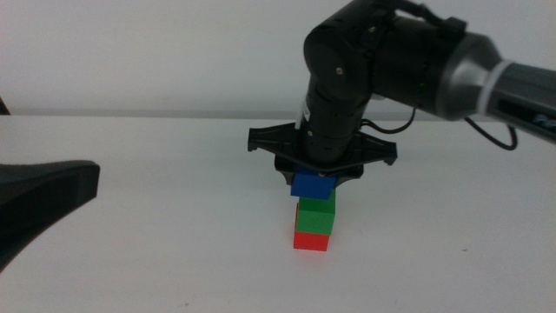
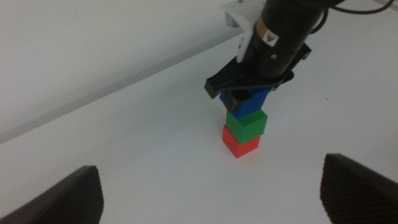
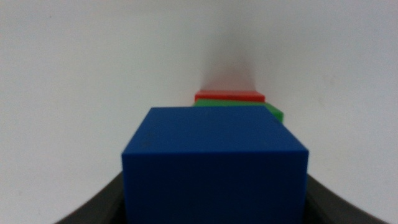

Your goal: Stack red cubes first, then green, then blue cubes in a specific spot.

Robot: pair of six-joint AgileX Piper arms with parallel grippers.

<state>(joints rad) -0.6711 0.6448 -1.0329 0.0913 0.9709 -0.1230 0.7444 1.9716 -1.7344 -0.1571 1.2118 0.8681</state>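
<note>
Right gripper point(image 1: 314, 181) clamps the blue cube point(image 1: 313, 185) by opposite faces over green point(image 1: 315, 214) on red point(image 1: 311, 241), mid-tabletop; light, rigid, smooth (likely slippery). Left gripper point(image 2: 211, 193) waits open.

The blue cube point(image 3: 214, 163), green cube point(image 1: 316, 216) and red cube point(image 1: 311, 241) show plain matt, smooth faces like solid plastic. The right gripper point(image 1: 318, 174) looks dark matt plastic; the table point(image 1: 156, 209) is smooth, matt white.

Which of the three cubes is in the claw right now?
The blue cube, held in the right claw at the top; the green cube sits on the red cube below.
</note>
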